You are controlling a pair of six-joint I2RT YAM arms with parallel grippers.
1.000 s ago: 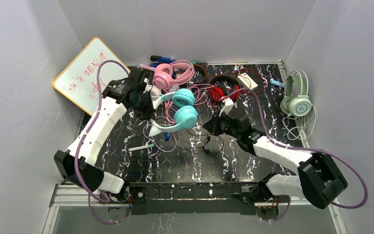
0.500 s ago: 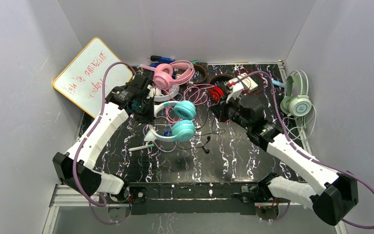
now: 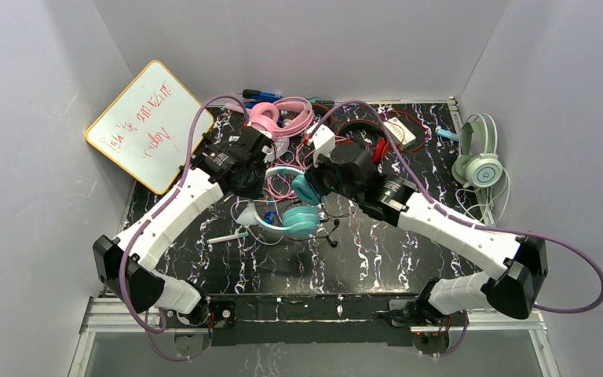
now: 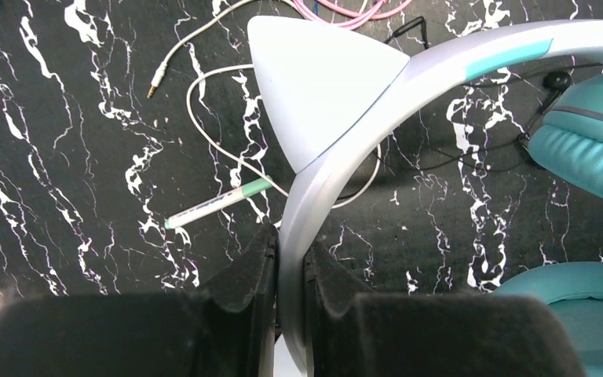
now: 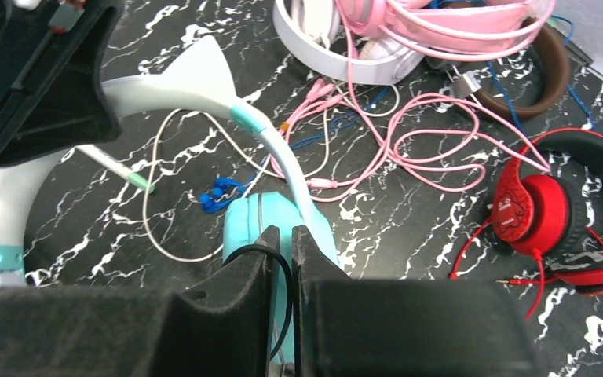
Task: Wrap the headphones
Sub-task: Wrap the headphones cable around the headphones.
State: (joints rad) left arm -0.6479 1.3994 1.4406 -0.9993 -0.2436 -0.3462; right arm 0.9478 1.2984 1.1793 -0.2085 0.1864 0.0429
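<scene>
Right end effector (image 5: 283,239) swung left onto teal headphones (image 5: 271,214), pinching cord (image 5: 287,273).

in the top view each wrist covers its own fingers, and the red writing on the whiteboard (image 3: 148,126) is too small to read. in the left wrist view the teal headphones (image 4: 377,86) lose their cups past the right edge, and the headband disappears between the fingers of the left gripper (image 4: 290,236). in the right wrist view the black cord (image 5: 255,248) drops out of sight between the fingers of the right gripper (image 5: 286,236). the red headphones (image 5: 530,208) run off the right edge and the pink headphones (image 5: 440,23) off the top.
</scene>
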